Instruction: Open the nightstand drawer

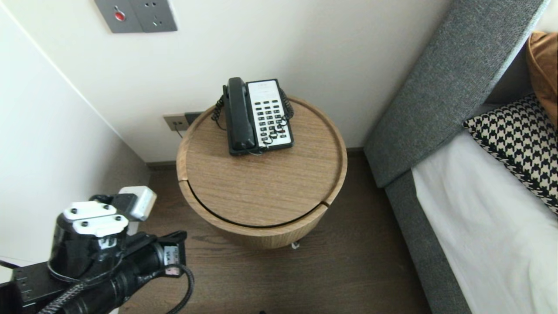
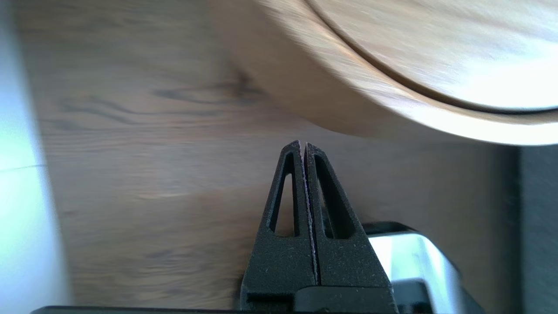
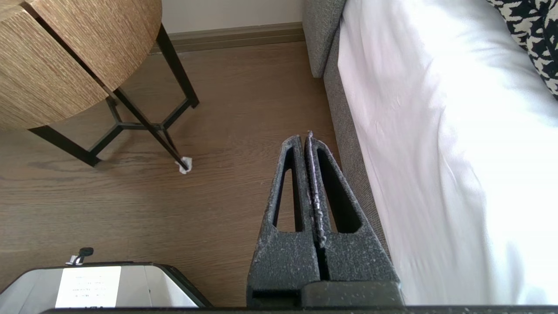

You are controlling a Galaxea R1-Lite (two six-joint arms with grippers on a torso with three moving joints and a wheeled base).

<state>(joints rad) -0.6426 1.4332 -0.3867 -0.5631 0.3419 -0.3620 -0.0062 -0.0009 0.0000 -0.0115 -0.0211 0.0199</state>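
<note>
Left gripper [image 2: 303, 146] hung low beside the round surface [image 1: 261, 192], near its front rim. Fingers were pressed together, holding nothing. Right gripper [image 3: 305, 138] was parked off the surface's right, closed and empty too. Telephone [image 1: 257, 115] sat at the surface's back edge – only the head view showed it. The wrist views caught rim and legs. Judged: lift clear of the rim before moving in.
</note>
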